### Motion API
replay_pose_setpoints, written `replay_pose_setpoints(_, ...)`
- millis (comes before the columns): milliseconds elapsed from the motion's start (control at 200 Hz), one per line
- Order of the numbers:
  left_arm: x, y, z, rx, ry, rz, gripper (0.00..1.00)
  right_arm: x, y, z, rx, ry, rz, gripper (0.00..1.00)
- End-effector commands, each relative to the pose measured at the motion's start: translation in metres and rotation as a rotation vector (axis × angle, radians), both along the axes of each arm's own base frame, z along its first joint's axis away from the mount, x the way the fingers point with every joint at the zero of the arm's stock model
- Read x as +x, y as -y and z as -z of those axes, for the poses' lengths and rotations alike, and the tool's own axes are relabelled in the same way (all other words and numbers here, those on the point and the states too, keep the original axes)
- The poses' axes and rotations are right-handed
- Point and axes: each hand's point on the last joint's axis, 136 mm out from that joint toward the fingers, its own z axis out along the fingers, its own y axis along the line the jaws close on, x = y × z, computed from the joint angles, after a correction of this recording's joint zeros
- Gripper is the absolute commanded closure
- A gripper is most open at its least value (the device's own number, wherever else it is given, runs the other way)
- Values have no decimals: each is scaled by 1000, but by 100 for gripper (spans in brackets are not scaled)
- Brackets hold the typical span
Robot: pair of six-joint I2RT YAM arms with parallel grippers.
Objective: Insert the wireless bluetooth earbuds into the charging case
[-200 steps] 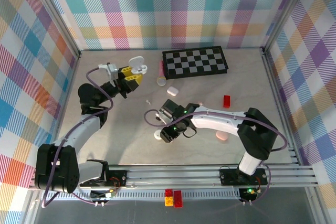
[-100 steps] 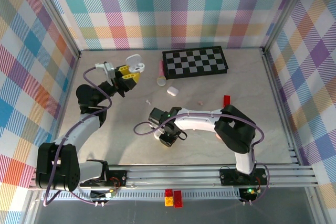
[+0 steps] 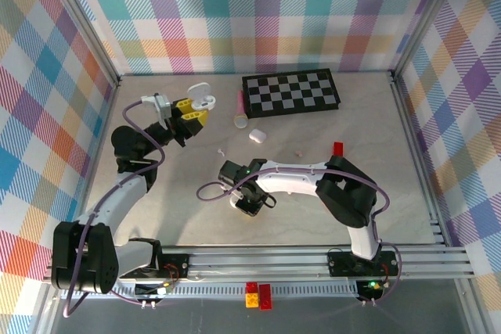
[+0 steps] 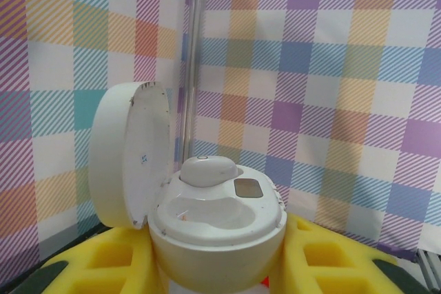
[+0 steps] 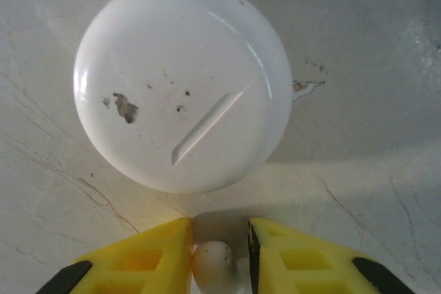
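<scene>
Near the middle of the table, the right gripper [image 5: 220,258] has its yellow fingers [image 5: 148,261] drawn in close, closing around a tiny white plastic earbud [image 5: 212,264] just beside a round white pebble-like case [image 5: 182,84]. At far left, the left gripper [image 3: 193,112] clamps an open white charging case [image 4: 217,228] that has a second white earbud [image 4: 209,170] seated inside.

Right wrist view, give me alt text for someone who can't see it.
A small white earbud sits between the right gripper's yellow fingers at the bottom edge. Just beyond it, a round white closed case lies on the pale, scratched table.
</scene>
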Motion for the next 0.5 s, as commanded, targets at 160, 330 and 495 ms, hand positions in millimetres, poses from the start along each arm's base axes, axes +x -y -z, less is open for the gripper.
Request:
replay_pose_setpoints(160,-8,-3,-4,32,42,-5,67,10,4,0,-38,17,46,80)
replay_pose_setpoints(330,-8,-3,-4,36,39,-10,67,17,7,-4,-16,16,79,80)
replay_pose_setpoints(495,-11,-3,-2,61,40,-24,67,35,21,-10,27,16,174,79)
